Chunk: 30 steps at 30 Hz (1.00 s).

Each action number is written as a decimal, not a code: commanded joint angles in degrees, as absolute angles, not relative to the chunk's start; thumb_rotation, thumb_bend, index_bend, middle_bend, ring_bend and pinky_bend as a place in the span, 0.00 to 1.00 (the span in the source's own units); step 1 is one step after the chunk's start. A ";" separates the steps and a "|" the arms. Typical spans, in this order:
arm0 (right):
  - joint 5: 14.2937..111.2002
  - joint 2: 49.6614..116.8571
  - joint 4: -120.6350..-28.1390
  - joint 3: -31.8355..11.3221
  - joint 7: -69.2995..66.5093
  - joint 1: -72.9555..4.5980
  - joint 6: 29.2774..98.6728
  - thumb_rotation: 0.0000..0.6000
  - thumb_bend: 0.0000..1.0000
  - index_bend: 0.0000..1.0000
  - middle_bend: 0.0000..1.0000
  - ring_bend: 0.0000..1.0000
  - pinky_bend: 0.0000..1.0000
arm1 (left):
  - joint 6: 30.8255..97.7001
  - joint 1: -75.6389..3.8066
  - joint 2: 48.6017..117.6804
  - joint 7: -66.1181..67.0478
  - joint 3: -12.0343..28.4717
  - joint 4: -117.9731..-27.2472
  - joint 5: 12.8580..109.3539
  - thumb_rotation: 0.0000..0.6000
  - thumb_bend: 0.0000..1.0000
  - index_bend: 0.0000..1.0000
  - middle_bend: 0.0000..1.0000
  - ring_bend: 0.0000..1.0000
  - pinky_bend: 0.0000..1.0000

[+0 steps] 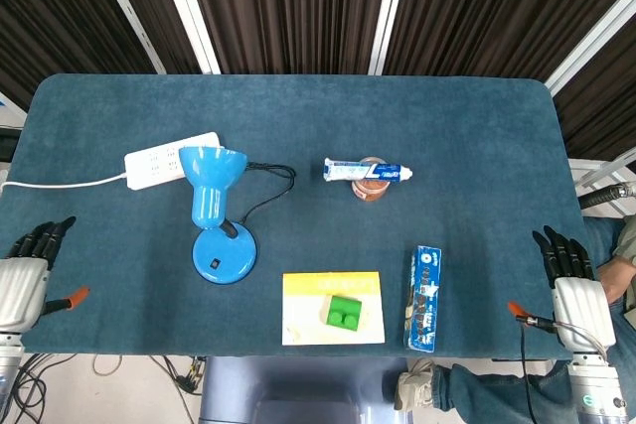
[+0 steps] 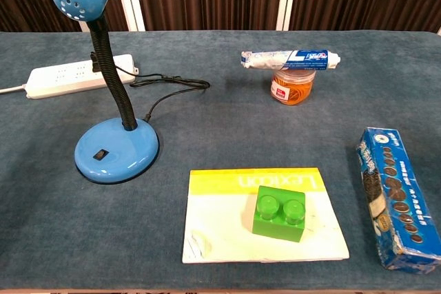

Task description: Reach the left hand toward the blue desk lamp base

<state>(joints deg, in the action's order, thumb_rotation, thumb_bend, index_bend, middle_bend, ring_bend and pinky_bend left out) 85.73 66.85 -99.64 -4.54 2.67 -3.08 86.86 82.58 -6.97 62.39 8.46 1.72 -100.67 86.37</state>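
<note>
Showing both hands, left hand (image 1: pixel 25 280), right hand (image 1: pixel 574 290), head view only

Robot test lab, blue felt-covered table (image 1: pixel 447 116) set with unrelated props, dark slatted wall (image 1: pixel 298 7) with white strips, loose cables (image 1: pixel 40 369) on the floor

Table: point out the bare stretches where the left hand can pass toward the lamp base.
Bare cloth runs from the left hand at the table edge to the lamp base. The far side is crowded: power strip and cord. The booklet borders the base's right.
</note>
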 commanded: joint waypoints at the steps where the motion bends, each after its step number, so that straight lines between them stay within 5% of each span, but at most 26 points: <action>1: 86.19 66.60 -99.82 -4.33 2.43 -3.11 86.82 1.00 0.10 0.00 0.02 0.04 0.00 | 80.59 -8.36 63.47 8.66 0.30 -99.86 89.44 1.00 0.22 0.07 0.30 0.37 0.57; 4: 86.15 66.37 -99.94 -4.29 2.05 -3.04 86.82 1.00 0.10 0.00 0.02 0.04 0.00 | 78.41 -9.72 64.80 9.96 -0.41 -98.60 91.02 1.00 0.30 0.08 0.43 0.53 0.67; 16: 85.99 66.32 -99.96 -4.49 2.08 -3.07 86.94 1.00 0.10 0.00 0.02 0.04 0.00 | 68.88 -14.82 73.26 14.69 -3.11 -93.38 94.62 1.00 0.54 0.10 0.72 0.72 0.75; 30: 85.53 66.52 -99.90 -4.72 2.33 -3.07 86.99 1.00 0.10 0.00 0.02 0.04 0.04 | 59.30 -18.69 77.85 21.64 -2.74 -93.95 88.41 1.00 0.56 0.10 0.73 0.73 0.76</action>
